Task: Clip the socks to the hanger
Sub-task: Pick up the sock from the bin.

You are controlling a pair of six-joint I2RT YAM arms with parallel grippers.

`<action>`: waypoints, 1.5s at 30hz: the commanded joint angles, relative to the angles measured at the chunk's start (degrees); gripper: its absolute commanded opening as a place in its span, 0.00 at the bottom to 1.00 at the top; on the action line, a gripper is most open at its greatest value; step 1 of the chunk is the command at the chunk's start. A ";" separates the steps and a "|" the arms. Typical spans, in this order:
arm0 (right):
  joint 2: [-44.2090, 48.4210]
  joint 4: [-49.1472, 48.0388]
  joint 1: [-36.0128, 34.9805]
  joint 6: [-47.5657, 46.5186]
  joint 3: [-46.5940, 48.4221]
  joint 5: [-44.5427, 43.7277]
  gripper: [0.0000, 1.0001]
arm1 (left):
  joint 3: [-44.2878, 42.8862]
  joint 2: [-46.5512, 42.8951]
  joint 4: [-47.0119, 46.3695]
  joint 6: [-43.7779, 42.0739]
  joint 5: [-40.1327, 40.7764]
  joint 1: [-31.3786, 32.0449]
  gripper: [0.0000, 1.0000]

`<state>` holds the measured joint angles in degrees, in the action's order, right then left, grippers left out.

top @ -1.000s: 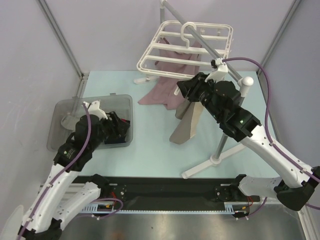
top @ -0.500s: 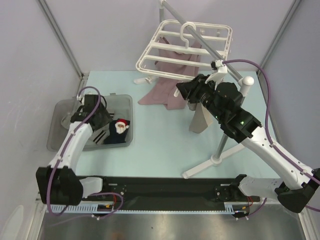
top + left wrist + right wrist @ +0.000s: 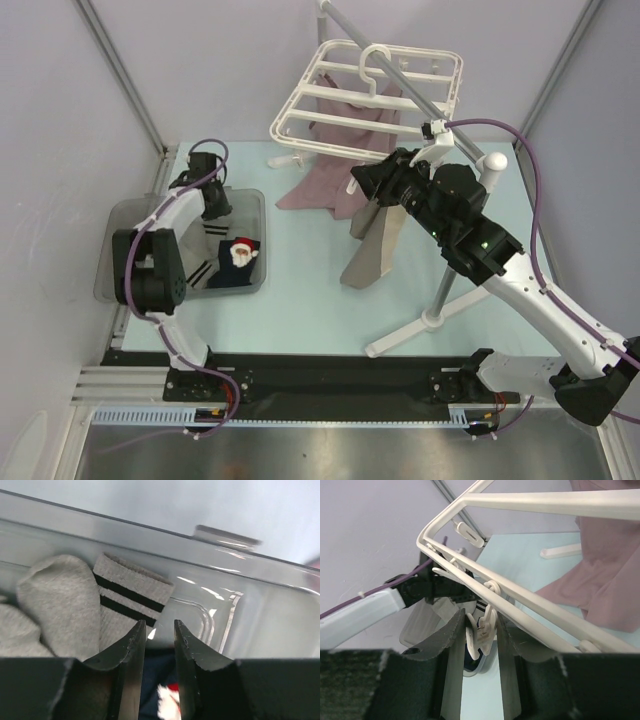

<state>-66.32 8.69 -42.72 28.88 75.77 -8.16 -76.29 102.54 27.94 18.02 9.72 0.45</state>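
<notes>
The white hanger (image 3: pixel 320 95) hangs on the stand at the back; its bars cross the right wrist view (image 3: pixel 530 500). My right gripper (image 3: pixel 362 183) is at its near edge, jaws pressed on a dangling white clip (image 3: pixel 482 630). A grey-beige sock (image 3: pixel 375 245) hangs just below. My left gripper (image 3: pixel 213 203) is over the far side of the clear bin (image 3: pixel 120 260), jaws a little apart with nothing between them (image 3: pixel 159 622). In the bin lie a navy Santa sock (image 3: pixel 237 255) and two grey socks with black stripes (image 3: pixel 125 595).
A mauve-pink cloth (image 3: pixel 330 180) drapes from the hanger to the table. The grey metal pole stand (image 3: pixel 445 280) slants behind my right arm, its white feet (image 3: pixel 400 335) on the pale blue table. Grey walls close in left, right and back.
My left arm has swung from the bin's near right side to its far edge, uncovering the Santa sock. The hanging grey-beige sock has swung. My right gripper has stayed at the hanger.
</notes>
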 commanded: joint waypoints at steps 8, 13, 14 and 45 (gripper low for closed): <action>-0.65 1.86 -0.26 2.23 -0.18 5.53 0.00 | -6.06 11.36 0.98 -5.89 0.04 -2.56 0.48; -0.56 1.95 -0.26 2.76 -0.27 5.18 0.00 | -5.71 14.26 0.27 -5.63 -2.94 -2.73 0.46; -0.65 1.95 -0.26 2.76 -0.18 5.18 0.00 | -5.54 14.53 0.01 -5.19 -3.56 -2.82 0.44; -1.97 4.06 -0.35 2.05 0.87 5.70 0.00 | 19.94 -48.30 -4.20 9.56 -32.30 9.99 0.00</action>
<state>-67.11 9.26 -42.72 29.32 75.90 -7.81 -59.70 57.19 25.21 21.85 -16.71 5.65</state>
